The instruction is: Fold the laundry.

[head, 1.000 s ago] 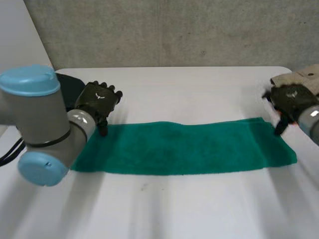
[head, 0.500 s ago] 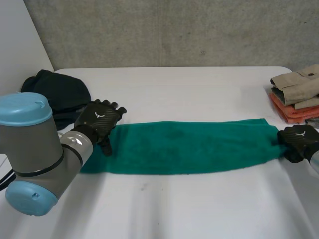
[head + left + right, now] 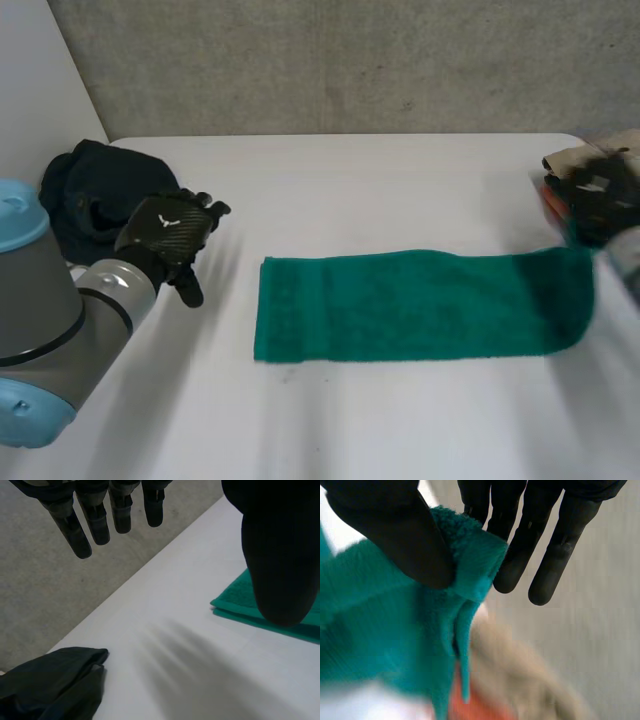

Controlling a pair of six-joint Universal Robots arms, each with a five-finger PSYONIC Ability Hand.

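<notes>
White worktop [image 3: 400, 190], matt and evenly lit, grey concrete wall [image 3: 350, 60] along its far edge, pale plain panel [image 3: 35, 90] at the left.

A robot lab or test room, by the look of it — a plain white table [image 3: 400, 430] against a rough grey concrete wall [image 3: 350, 60], a grey, blue-capped robot arm [image 3: 50, 310] over it, a green towel [image 3: 410, 305] and dark clothes [image 3: 90, 190] laid out.
</notes>
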